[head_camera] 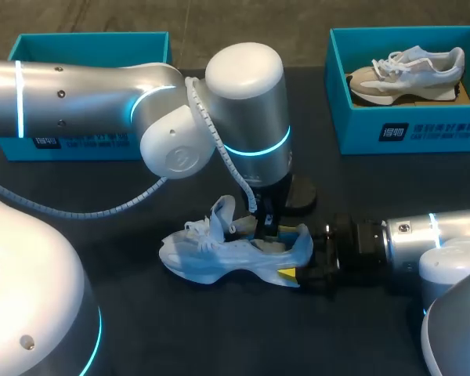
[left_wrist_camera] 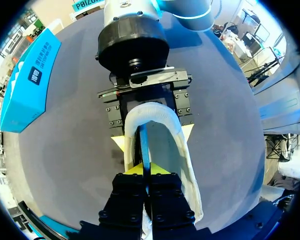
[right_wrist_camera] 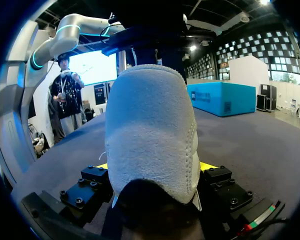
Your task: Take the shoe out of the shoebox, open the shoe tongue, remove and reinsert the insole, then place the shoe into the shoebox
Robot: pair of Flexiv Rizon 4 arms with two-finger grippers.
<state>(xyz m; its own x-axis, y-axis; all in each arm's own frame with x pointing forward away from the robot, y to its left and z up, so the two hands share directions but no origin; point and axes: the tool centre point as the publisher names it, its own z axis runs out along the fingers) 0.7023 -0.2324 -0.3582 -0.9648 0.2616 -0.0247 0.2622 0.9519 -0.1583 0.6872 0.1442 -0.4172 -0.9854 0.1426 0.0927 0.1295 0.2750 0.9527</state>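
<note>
A white shoe [head_camera: 211, 257] lies on the dark table, toe to the left. My left gripper [head_camera: 268, 225] comes down into the shoe's opening. In the left wrist view it [left_wrist_camera: 145, 170] is shut on the thin raised edge of the insole [left_wrist_camera: 144, 142] inside the shoe [left_wrist_camera: 185, 165]. My right gripper [head_camera: 298, 272] comes in low from the right and is shut on the heel, one yellow tip on each side. In the right wrist view the heel [right_wrist_camera: 152, 125] fills the space between its fingers [right_wrist_camera: 155, 167]. The left wrist view shows that right gripper [left_wrist_camera: 154, 137] ahead of the heel.
A teal shoebox [head_camera: 454, 133] at the back right holds a second, grey and white shoe [head_camera: 407, 72]. Another teal shoebox [head_camera: 31, 43] stands at the back left, partly behind my left arm. A black round part of my left wrist shows just behind the shoe.
</note>
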